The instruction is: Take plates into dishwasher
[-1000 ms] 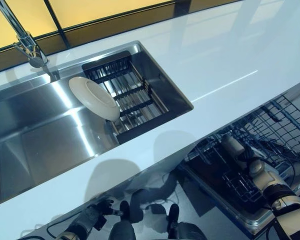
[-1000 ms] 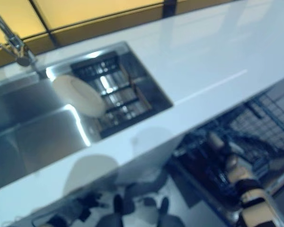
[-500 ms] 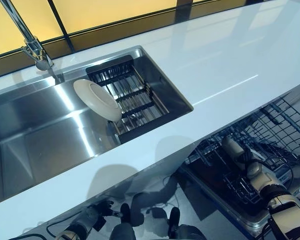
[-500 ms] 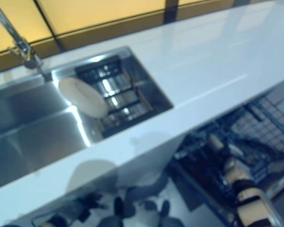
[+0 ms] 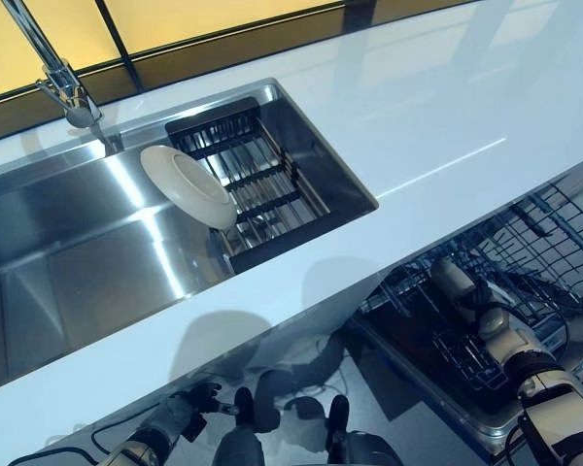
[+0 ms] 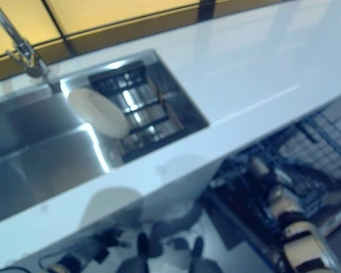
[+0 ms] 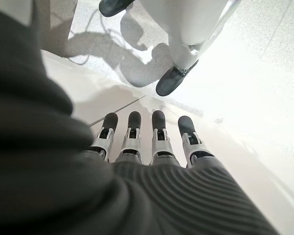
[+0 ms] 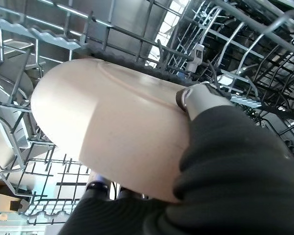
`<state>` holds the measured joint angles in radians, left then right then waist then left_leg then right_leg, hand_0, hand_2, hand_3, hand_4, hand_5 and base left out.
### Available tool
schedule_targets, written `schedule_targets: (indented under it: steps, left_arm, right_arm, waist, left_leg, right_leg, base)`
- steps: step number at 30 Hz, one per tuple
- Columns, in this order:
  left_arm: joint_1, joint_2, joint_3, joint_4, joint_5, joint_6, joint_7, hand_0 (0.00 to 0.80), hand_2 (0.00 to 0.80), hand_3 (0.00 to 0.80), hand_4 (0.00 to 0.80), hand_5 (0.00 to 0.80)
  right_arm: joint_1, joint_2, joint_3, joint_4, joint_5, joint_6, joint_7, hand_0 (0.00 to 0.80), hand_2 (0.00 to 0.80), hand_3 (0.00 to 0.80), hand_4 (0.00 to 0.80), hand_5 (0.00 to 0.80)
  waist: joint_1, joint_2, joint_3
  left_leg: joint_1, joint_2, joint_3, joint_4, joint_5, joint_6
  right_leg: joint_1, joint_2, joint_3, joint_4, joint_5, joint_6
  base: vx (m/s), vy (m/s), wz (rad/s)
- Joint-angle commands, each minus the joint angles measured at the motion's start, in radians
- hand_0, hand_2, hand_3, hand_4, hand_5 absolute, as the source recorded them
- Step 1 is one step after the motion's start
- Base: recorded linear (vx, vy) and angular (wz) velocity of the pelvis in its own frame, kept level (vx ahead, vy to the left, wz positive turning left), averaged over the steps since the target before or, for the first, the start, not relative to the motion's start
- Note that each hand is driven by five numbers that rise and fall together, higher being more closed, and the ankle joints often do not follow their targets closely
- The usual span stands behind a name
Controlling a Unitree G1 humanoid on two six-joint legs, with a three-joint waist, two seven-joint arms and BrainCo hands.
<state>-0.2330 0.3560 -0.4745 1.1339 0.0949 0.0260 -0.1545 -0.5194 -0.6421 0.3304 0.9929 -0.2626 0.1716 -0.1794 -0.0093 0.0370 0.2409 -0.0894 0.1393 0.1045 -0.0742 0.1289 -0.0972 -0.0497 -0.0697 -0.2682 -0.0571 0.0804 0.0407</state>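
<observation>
A cream plate (image 8: pixel 112 127) is in my right hand (image 5: pixel 494 328), with the thumb (image 8: pixel 198 98) curled over its rim. The hand holds it down among the wire tines of the dishwasher's lower rack (image 8: pixel 54 39), below the counter edge. In the left eye view only a bit of this plate (image 5: pixel 450 282) shows. A second cream plate (image 5: pixel 187 186) leans on its edge in the sink (image 5: pixel 78 262), against a dark drainer basket (image 5: pixel 267 184). My left hand (image 7: pixel 142 142) hangs low under the counter, fingers straight and empty; it also shows in the left eye view (image 5: pixel 180 408).
A white counter (image 5: pixel 418 116) runs across, with its front edge above the pulled-out dishwasher rack (image 5: pixel 534 248). A chrome tap (image 5: pixel 53 73) stands behind the sink. Wire tines and baskets crowd round the held plate.
The camera has shifted a little. Both hands and both plates keep their places.
</observation>
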Motion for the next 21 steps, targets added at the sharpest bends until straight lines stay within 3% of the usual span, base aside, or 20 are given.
schedule_targets:
  steps: [1,9,10,11,13,21]
  left_arm:
    - [-0.127,0.023,-0.019,0.036,-0.02,-0.036,0.025,0.0,0.0,0.0,0.0,0.0]
    - [-0.127,0.016,-0.024,0.026,-0.036,-0.044,0.033,0.0,0.0,0.0,0.0,0.0]
    - [-0.128,0.015,-0.023,0.024,-0.037,-0.043,0.033,0.0,0.0,0.0,0.0,0.0]
    - [-0.129,0.012,-0.023,0.022,-0.037,-0.041,0.035,0.0,0.0,0.0,0.0,0.0]
    - [-0.133,0.007,-0.025,0.019,-0.041,-0.037,0.038,0.0,0.0,0.0,0.0,0.0]
    - [-0.127,0.002,-0.023,0.025,-0.039,-0.035,0.044,0.0,0.0,0.0,0.0,0.0]
  right_arm:
    - [-0.054,0.042,0.057,0.104,0.052,0.014,0.004,0.8,0.8,0.8,0.8,0.8]
    - [-0.067,0.039,0.062,0.091,0.056,0.017,0.016,0.8,0.8,0.8,0.8,0.8]
    - [-0.065,0.04,0.063,0.089,0.056,0.018,0.015,0.756,0.756,0.756,0.756,0.756]
    - [-0.063,0.043,0.063,0.085,0.055,0.02,0.014,0.408,0.408,0.408,0.408,0.408]
    - [-0.06,0.048,0.062,0.078,0.05,0.022,0.011,0.0,0.0,0.0,0.0,0.0]
    - [-0.053,0.056,0.056,0.068,0.036,0.025,0.012,0.0,0.0,0.0,0.0,0.0]
  waist:
    - [0.033,-0.011,0.087]
    - [0.025,0.001,0.092]
    - [0.024,0.001,0.092]
    - [0.023,0.0,0.091]
    - [0.02,-0.002,0.09]
    - [0.018,-0.011,0.082]
  left_leg:
    - [-0.015,-0.027,0.022,0.035,-0.019,0.026]
    - [-0.02,-0.029,0.026,0.031,-0.013,0.019]
    - [-0.02,-0.029,0.027,0.032,-0.013,0.019]
    - [-0.021,-0.029,0.029,0.033,-0.013,0.019]
    - [-0.019,-0.029,0.032,0.032,-0.014,0.019]
    - [-0.008,-0.03,0.039,0.032,-0.019,0.023]
  right_leg:
    - [-0.066,-0.021,0.01,0.177,-0.094,-0.008]
    - [-0.074,-0.024,0.013,0.177,-0.096,-0.011]
    - [-0.074,-0.025,0.013,0.177,-0.096,-0.011]
    - [-0.074,-0.025,0.014,0.177,-0.096,-0.011]
    - [-0.074,-0.026,0.015,0.175,-0.096,-0.011]
    - [-0.063,-0.026,0.02,0.169,-0.092,-0.008]
  base:
    - [0.0,0.0,0.0]
    - [0.0,0.0,0.0]
    - [0.0,0.0,0.0]
    - [0.0,0.0,0.0]
    - [-0.001,0.016,0.0]
    - [0.0,0.0,0.0]
